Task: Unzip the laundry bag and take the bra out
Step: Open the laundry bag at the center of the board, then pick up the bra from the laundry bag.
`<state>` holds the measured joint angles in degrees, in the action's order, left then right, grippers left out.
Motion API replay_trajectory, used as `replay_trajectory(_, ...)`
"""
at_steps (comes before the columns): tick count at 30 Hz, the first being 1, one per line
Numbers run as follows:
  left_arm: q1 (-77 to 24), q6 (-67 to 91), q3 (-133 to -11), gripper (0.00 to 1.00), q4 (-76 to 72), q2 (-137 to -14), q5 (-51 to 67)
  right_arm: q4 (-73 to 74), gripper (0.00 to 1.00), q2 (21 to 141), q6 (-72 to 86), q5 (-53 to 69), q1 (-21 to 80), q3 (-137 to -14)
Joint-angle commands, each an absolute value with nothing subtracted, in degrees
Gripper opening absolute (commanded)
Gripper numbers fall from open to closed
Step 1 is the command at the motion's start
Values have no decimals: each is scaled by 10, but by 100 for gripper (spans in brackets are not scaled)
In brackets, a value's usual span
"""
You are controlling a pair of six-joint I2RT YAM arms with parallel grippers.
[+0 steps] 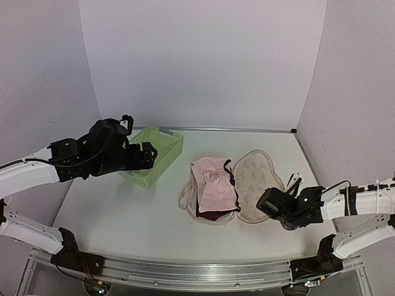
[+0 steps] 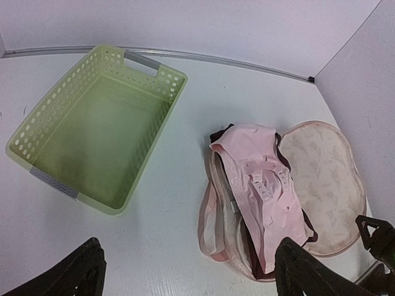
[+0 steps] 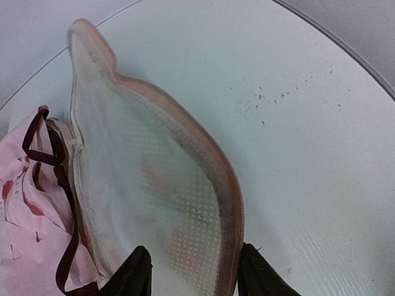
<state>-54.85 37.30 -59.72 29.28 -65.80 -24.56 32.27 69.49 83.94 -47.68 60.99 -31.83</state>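
Surface: white table (image 1: 123,209), walled by pale panels.
Right gripper (image 3: 194,274): fingers parted, straddling the flap's rim — nothing is pinched.
Left gripper (image 2: 188,259): spread wide, empty, held near the basket (image 1: 176,139).
Laundry bag (image 1: 256,179): unzipped, laid open toward the table's right edge.
Bra (image 1: 215,215): lying in the open left half, maroon trim around pale pink, not yet lifted out.
Basket: far-left area, well apart from the bag.
Risk: the flap could be caught instead of the bra — the bag would be dragged; a strap may snag on the zip.
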Motion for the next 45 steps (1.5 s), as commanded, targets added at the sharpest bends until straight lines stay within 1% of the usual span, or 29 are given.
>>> replay_trajectory(1, -545, 360, -631, 95, 271, -662, -254, 319, 52, 646, 821, -509, 603, -317)
replay_trajectory(4, -544, 356, -636, 95, 271, -670, -255, 321, 54, 621, 768, -529, 601, -339)
replay_trajectory(7, -544, 353, -642, 96, 271, -673, -257, 329, 62, 595, 696, -558, 598, -372)
replay_trajectory(11, -544, 347, -643, 96, 271, -673, -261, 332, 68, 564, 605, -582, 587, -412)
replay_trajectory(16, -543, 340, -646, 96, 271, -674, -265, 333, 71, 571, 505, -554, 563, -469)
replay_trajectory(18, -542, 337, -648, 96, 271, -676, -267, 320, 71, 591, 458, -517, 550, -496)
replay_trajectory(21, -541, 332, -652, 96, 271, -681, -267, 287, 73, 636, 386, -424, 526, -530)
replay_trajectory(24, -541, 330, -655, 96, 271, -685, -265, 274, 74, 693, 348, -340, 510, -570)
replay_trajectory(28, -539, 331, -652, 96, 271, -684, -262, 229, 74, 751, 322, -206, 477, -593)
replay_trajectory(32, -538, 333, -646, 96, 271, -681, -259, 193, 74, 807, 322, -98, 445, -614)
replay_trajectory(38, -538, 338, -639, 96, 271, -681, -254, 135, 73, 876, 357, 19, 412, -624)
replay_trajectory(45, -537, 343, -634, 96, 271, -681, -252, 87, 71, 950, 391, 91, 374, -630)
